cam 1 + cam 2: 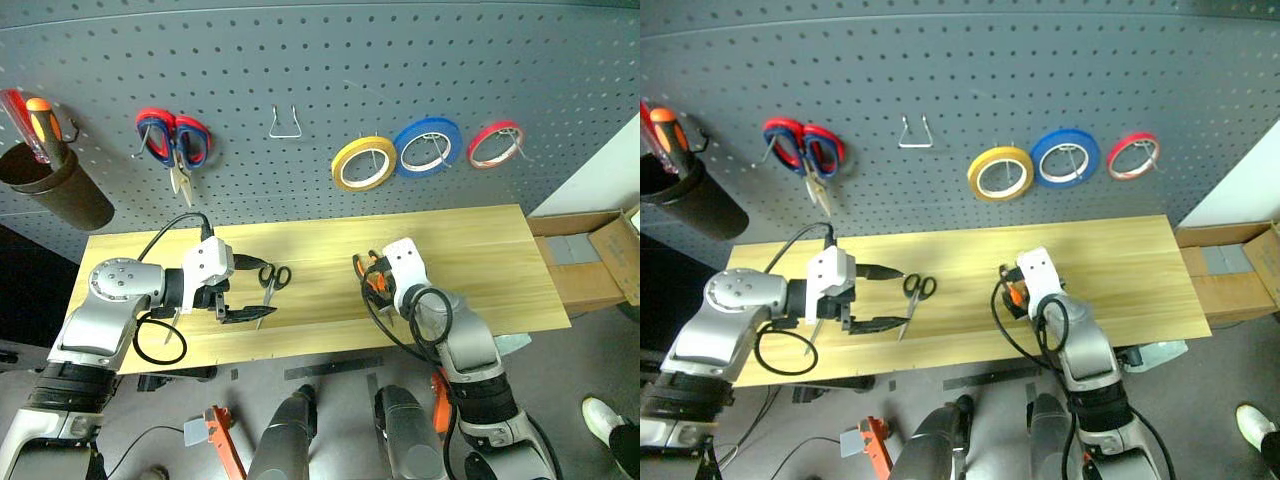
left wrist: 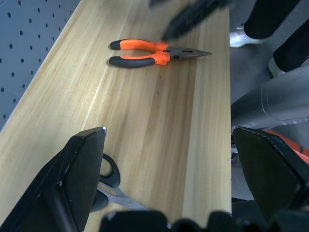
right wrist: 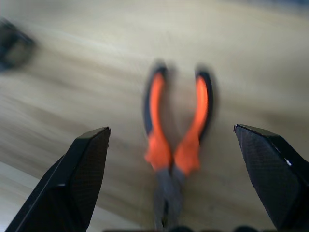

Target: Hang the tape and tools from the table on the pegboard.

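Note:
The yellow tape hangs on a hook of the dark grey pegboard. Small black-handled scissors lie on the wooden table, just past the tips of my left gripper, which is open; in the left wrist view the scissors' handle lies near one finger. Orange-and-black pliers lie flat on the table between the spread fingers of my right gripper, which is open and low over them. The pliers also show further along the table in the left wrist view.
A blue tape ring, a red tape ring, red-and-blue scissors and a bare wire hook are on the board. A black cup with screwdrivers hangs far left. A cardboard box adjoins the table's right end.

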### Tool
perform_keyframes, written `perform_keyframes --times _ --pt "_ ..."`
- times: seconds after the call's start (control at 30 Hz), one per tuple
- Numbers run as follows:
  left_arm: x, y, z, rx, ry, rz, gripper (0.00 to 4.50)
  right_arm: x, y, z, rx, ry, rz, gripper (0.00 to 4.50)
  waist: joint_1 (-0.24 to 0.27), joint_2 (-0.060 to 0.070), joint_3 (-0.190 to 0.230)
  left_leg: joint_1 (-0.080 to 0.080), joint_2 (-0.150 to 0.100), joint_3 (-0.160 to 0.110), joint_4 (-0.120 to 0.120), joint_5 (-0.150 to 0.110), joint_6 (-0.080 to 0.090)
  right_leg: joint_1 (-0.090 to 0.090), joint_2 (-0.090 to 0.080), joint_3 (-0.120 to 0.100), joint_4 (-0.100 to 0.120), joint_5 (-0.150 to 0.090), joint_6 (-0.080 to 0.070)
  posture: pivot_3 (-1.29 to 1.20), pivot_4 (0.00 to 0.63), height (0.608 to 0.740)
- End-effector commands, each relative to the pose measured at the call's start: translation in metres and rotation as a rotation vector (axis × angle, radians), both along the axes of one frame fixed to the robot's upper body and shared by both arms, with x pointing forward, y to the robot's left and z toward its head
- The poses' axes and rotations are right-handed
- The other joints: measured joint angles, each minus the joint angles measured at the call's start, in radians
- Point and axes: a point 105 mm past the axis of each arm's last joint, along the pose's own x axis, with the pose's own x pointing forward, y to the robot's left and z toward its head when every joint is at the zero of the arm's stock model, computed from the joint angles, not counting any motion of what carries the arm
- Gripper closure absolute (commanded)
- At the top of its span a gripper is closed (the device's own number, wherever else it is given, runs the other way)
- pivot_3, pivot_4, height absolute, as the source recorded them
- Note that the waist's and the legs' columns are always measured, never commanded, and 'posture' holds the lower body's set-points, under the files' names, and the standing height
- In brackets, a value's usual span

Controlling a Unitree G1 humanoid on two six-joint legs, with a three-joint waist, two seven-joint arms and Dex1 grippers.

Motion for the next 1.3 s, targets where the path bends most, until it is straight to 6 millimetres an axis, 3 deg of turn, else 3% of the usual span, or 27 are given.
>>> perform_keyframes --times 0.03,0.4,0.87,0.97,1.13,1.3 --pt "-0.002 -0.003 0.005 0.004 -0.025 -0.026 0.0 0.007 0.005 0.002 0.016 -0.03 -0.008 0.05 -0.005 0.0 0.0 0.0 0.0 0.001 0.0 0.0 0.0 0.0 -0.001 0.0 0.002 0.0 0.0 -0.17 0.291 0.74" --pt "-0.003 -0.002 0.005 0.001 -0.024 -0.023 0.0 0.025 0.022 0.002 0.032 -0.027 0.008 0.05 -0.024 0.0 0.0 0.0 0.003 0.005 0.001 0.001 -0.001 -0.006 0.0 -0.001 0.011 0.0 -0.001 -0.17 0.296 0.74" --pt "-0.005 0.001 0.003 -0.001 -0.026 -0.004 0.0 0.035 0.024 -0.027 -0.054 0.014 0.035 0.05 -0.023 -0.001 -0.001 0.0 0.003 0.006 0.001 0.001 -0.001 -0.006 0.0 0.0 0.011 0.001 -0.001 -0.15 0.288 0.74" --pt "-0.004 0.003 0.003 -0.005 -0.031 0.011 0.0 0.034 0.026 -0.03 -0.07 0.011 0.046 0.63 -0.024 -0.002 -0.002 0.0 0.003 0.007 0.001 0.001 -0.001 -0.006 0.0 0.0 0.011 0.001 -0.001 -0.15 0.284 0.74" --pt "0.0 0.008 0.005 -0.029 -0.054 0.063 0.0 0.029 0.028 -0.035 -0.08 0.015 0.06 2.14 -0.024 -0.003 -0.003 0.0 0.004 0.007 0.001 0.001 -0.001 -0.006 0.0 0.0 0.011 0.001 -0.001 -0.16 0.279 0.74" --pt "0.005 0.016 0.013 -0.095 -0.093 0.151 0.0 0.027 0.032 -0.026 -0.082 -0.032 0.081 2.3 -0.023 -0.005 -0.008 0.0 0.004 0.007 0.001 0.001 -0.001 -0.007 0.0 0.0 0.011 0.001 -0.001 -0.15 0.278 0.74"
